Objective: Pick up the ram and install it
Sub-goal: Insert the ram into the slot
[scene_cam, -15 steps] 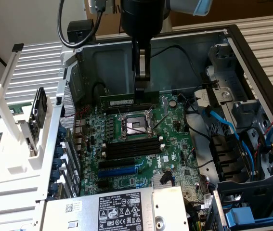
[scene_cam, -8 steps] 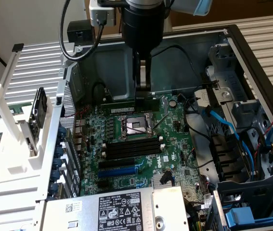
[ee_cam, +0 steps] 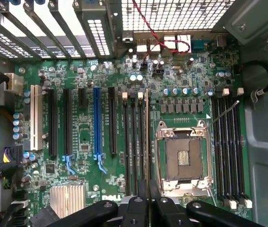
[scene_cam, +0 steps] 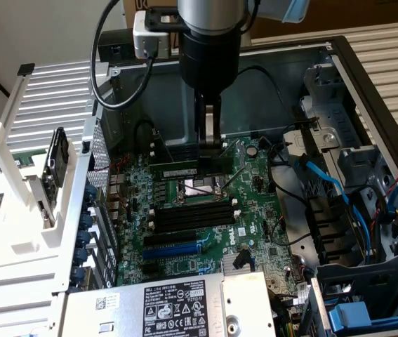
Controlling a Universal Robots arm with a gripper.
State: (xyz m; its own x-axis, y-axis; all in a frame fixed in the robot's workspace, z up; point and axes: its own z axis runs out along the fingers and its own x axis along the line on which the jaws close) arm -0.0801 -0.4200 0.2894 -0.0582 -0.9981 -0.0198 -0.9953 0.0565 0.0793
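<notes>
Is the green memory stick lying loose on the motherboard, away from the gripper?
No, the gripper holds the memory stick on its edge over the motherboard, beside the processor socket.

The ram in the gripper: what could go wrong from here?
The ram, held by the gripper, runs along narrow black memory slots; a small offset may set it between two slots. The open CPU socket lies right beside; a slip could damage its bare contacts.
</notes>
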